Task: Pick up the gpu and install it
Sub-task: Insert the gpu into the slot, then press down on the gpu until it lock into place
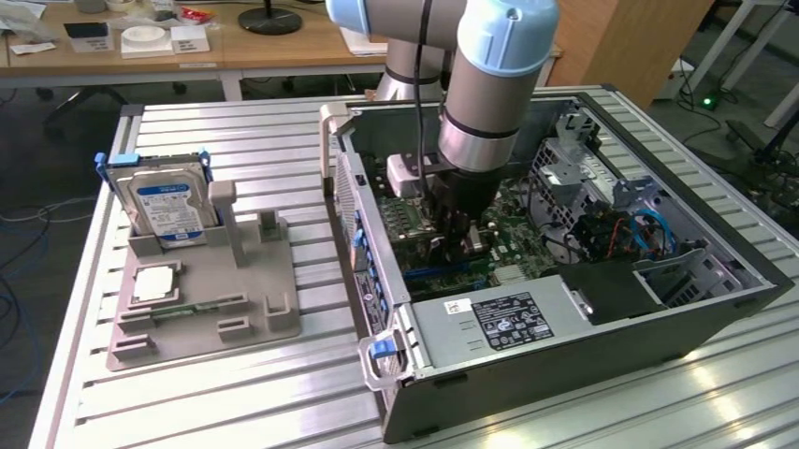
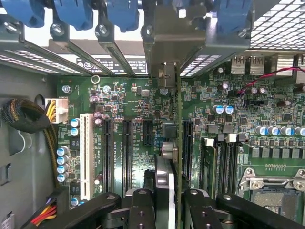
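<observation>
Green board, exterior view: the gpu is hanging inside the open computer case, just above the motherboard.
Pincer, exterior view: the pincer is reaching straight down into the case from the arm, clenching the card from above.
Worktop, exterior view: the grey fixture with the hard drive is sitting on the worktop, well apart from the case, toward the exterior view's left.
Card, wrist view: the gpu is showing edge-on between the fingers, which are grasping both its faces.
Long axis, wrist view: the card's length is running parallel to the expansion slots.
Bracket end, wrist view: its metal bracket is pointing at the case's rear slot openings.
Alignment: it appears to be sitting over the slot beside the memory sockets; seating depth I cannot tell.
</observation>
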`<state>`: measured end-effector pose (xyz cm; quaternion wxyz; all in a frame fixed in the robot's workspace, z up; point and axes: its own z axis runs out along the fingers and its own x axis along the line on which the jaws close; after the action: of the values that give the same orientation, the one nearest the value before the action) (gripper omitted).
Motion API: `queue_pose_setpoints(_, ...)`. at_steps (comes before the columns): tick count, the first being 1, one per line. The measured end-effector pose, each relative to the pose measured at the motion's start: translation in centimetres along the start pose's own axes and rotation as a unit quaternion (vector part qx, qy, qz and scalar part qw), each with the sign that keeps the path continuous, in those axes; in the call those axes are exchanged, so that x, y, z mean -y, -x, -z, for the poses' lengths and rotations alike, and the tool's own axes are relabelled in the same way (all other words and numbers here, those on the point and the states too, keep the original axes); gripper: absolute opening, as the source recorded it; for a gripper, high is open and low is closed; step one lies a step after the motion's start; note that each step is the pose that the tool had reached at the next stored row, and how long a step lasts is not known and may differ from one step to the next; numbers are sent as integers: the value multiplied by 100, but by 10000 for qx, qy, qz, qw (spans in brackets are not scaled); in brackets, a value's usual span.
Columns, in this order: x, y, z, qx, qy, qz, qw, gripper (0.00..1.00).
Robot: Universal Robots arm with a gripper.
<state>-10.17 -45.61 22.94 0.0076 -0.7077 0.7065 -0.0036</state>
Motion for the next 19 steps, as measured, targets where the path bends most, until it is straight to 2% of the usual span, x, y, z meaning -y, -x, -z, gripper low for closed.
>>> queue_pose_setpoints(19, 0, -11, -31, -1, 0, -47, 10000, 28)
